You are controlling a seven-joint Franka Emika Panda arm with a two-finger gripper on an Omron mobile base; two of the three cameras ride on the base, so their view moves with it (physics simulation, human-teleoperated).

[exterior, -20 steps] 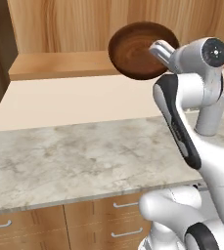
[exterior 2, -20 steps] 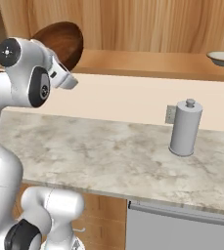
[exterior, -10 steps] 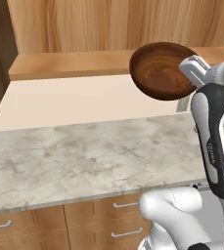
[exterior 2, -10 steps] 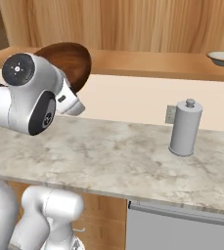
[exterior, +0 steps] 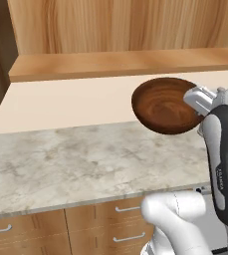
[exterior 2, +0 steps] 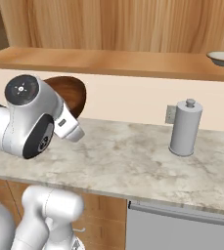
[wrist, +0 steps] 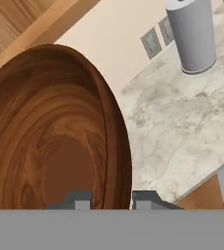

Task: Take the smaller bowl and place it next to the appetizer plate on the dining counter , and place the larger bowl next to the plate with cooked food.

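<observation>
- Carrying the larger bowl [exterior: 165,105] in the air above the marbled counter [exterior: 60,164]; end effector [wrist: 112,200] is clamped on its rim, one finger each side.
- Keep the bowl level and clear of the grey canister [exterior 2: 185,128] in transit.
- Both plates are out of frame; the bowl hides much of the hand view.

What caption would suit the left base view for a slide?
Robot gripper holds the larger bowl by its rim, tilted on edge, above the marbled counter.
</observation>
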